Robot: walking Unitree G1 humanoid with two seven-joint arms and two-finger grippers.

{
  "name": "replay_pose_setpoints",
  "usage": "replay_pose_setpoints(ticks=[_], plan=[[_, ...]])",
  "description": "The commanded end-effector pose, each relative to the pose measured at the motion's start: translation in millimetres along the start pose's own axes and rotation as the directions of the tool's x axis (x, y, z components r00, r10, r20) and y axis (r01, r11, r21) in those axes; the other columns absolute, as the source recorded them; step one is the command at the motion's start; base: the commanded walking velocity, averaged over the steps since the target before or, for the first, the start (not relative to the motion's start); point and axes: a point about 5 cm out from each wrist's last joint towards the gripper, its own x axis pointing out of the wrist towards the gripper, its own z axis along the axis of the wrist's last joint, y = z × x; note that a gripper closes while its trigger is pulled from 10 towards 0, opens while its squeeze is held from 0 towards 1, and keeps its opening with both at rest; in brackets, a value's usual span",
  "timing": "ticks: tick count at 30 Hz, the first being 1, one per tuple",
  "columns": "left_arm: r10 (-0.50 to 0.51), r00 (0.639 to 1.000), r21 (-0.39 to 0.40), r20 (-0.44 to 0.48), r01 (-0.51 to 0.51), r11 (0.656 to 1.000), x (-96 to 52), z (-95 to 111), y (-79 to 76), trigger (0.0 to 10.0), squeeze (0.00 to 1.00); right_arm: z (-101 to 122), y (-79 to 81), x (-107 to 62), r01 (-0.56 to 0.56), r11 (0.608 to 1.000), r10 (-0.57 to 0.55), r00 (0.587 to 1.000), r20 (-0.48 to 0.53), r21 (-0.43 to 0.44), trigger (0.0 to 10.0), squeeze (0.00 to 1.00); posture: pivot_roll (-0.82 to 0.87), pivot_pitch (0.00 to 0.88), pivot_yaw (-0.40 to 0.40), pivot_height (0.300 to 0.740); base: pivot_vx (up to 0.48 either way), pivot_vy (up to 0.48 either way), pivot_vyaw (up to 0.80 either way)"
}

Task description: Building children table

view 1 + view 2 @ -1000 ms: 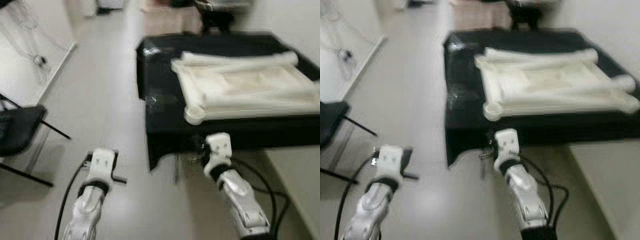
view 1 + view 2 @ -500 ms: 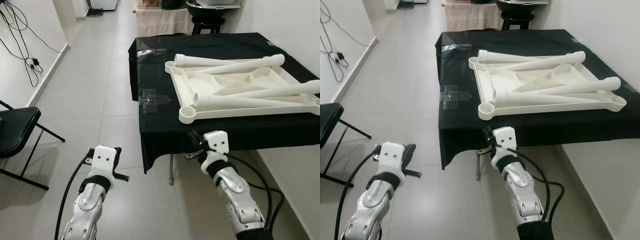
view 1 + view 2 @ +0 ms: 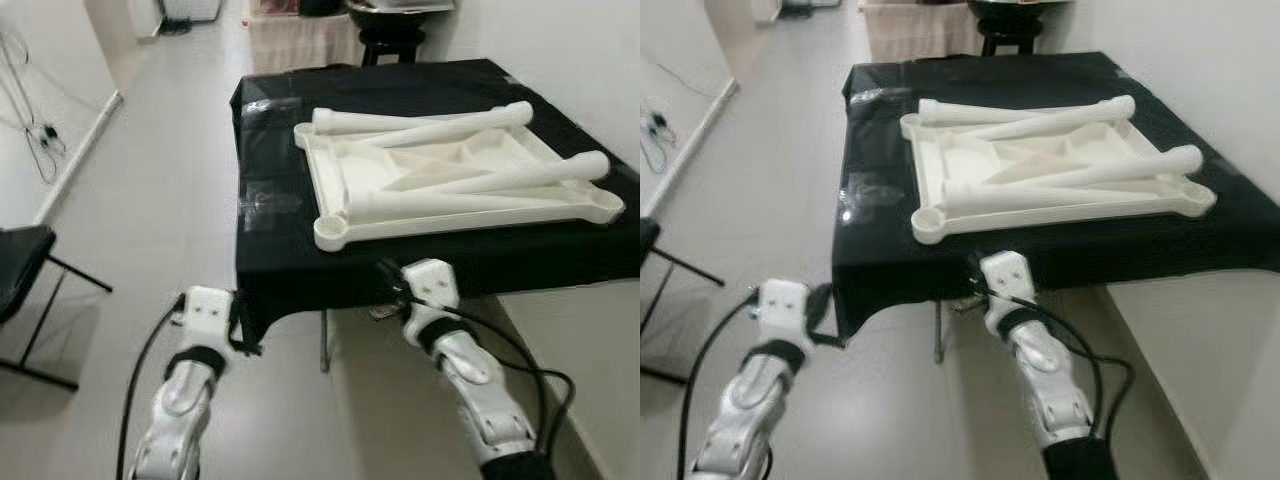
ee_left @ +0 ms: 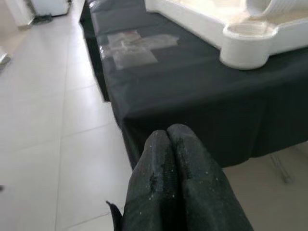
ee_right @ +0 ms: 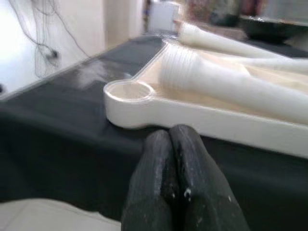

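A white plastic children's table top (image 3: 345,175) lies upside down on a table under a black cloth (image 3: 280,255). Several white legs rest loose across it, the longest (image 3: 490,180) reaching toward the right side. A round leg socket (image 3: 331,232) marks its near left corner, also seen as the socket (image 5: 129,91). My left gripper (image 4: 168,137) is shut and empty, low in front of the cloth's near left corner. My right gripper (image 5: 169,134) is shut and empty, just below the cloth's front edge, short of the socket.
A black folding chair (image 3: 18,275) stands at the left and cables (image 3: 40,135) hang on the left wall. A dark stool (image 3: 385,35) is behind the table, with a white wall along the right. A taped patch (image 4: 132,45) lies on the cloth. Tiled floor is open at the left.
The whole picture has shifted: the camera has turned and moved sideways and the table sits further left in view. My left gripper now lies beside the cloth's corner. Both grippers stay shut.
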Motion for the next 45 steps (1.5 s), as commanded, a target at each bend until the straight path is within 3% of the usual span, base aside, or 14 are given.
replay_pose_setpoints(ticks=[1, 6, 7, 28, 29, 30, 32, 33, 35, 37, 45], plan=[[0.002, 1.000, 0.009, -0.015, -0.001, 1.000, -0.5, -2.8, -0.5, 10.0, 0.00, -2.0, 0.0, -1.7, -0.013, 1.000, 0.013, 1.000, 0.000, -0.005, 10.0, 0.00, -0.01, 0.082, -0.008, 0.740, 0.000, -0.458, 0.00], [0.013, 1.000, 0.005, -0.009, -0.013, 1.000, 0.2, -2.0, -0.6, 10.0, 0.00, -2.2, -3.6, -2.0, 0.006, 1.000, -0.006, 1.000, 0.001, -0.007, 10.0, 0.00, -0.01, 0.081, -0.017, 0.740, 0.000, -0.092, 0.00], [0.013, 1.000, -0.007, 0.003, -0.013, 1.000, -0.4, -1.0, -0.6, 10.0, 1.00, -0.9, -3.4, -2.4, 0.003, 1.000, -0.003, 1.000, 0.016, -0.004, 10.0, 1.00, -0.01, 0.083, -0.018, 0.740, 0.000, 0.000, 0.00], [0.026, 0.999, 0.022, 0.028, -0.026, 0.999, -1.3, 1.2, 0.1, 10.0, 1.00, -3.8, -2.1, -3.5, -0.008, 1.000, 0.008, 1.000, 0.027, 0.028, 10.0, 1.00, -0.01, 0.072, -0.015, 0.740, 0.000, 0.000, 0.00], [0.036, 0.999, 0.026, 0.026, -0.037, 0.999, -1.1, 1.1, 0.8, 10.0, 0.81, -4.8, -3.2, -3.3, 0.004, 1.000, -0.004, 1.000, 0.018, 0.020, 10.0, 1.00, -0.01, 0.072, -0.015, 0.740, 0.000, 0.000, 0.00], [0.042, 0.999, 0.025, 0.021, -0.043, 0.999, -0.8, 0.4, 1.4, 10.0, 0.00, -5.5, -3.7, -3.3, 0.009, 1.000, -0.010, 1.000, 0.014, 0.017, 10.0, 0.00, -0.01, 0.069, -0.017, 0.740, 0.000, 0.000, 0.00], [0.038, 0.999, -0.014, 0.021, -0.038, 0.999, -0.7, -0.8, 1.5, 10.0, 0.00, -6.1, -3.1, -3.7, 0.002, 0.999, -0.002, 1.000, 0.019, 0.034, 10.0, 0.00, -0.01, 0.065, -0.018, 0.740, 0.000, 0.000, 0.00], [0.036, 0.999, -0.024, 0.030, -0.035, 0.999, -1.0, -0.3, 1.4, 0.0, 0.00, -6.4, -3.0, -4.0, 0.001, 0.999, -0.001, 1.000, 0.020, 0.037, 8.4, 0.00, -0.01, 0.060, -0.020, 0.740, 0.000, 0.000, 0.00], [0.034, 0.999, -0.029, 0.036, -0.033, 0.999, -1.3, 0.1, 1.4, 0.0, 0.00, -6.6, -3.0, -4.2, 0.001, 0.999, -0.002, 1.000, 0.020, 0.038, 8.4, 0.00, -0.01, 0.058, -0.019, 0.740, 0.000, 0.000, 0.00], [0.038, 0.999, -0.023, 0.037, -0.037, 0.999, -1.8, 0.1, 1.7, 0.0, 0.00, -6.3, -2.9, -5.1, 0.000, 0.999, -0.001, 1.000, 0.027, 0.044, 0.0, 0.00, -0.01, 0.055, -0.018, 0.740, 0.000, 0.000, 0.00], [0.036, 0.999, -0.022, 0.037, -0.036, 0.999, -2.1, 0.3, 1.4, 0.0, 0.00, -5.2, -3.4, -6.2, 0.002, 0.999, -0.004, 0.999, 0.038, 0.052, 0.0, 0.00, -0.01, 0.061, -0.017, 0.740, 0.000, 0.000, 0.00]])
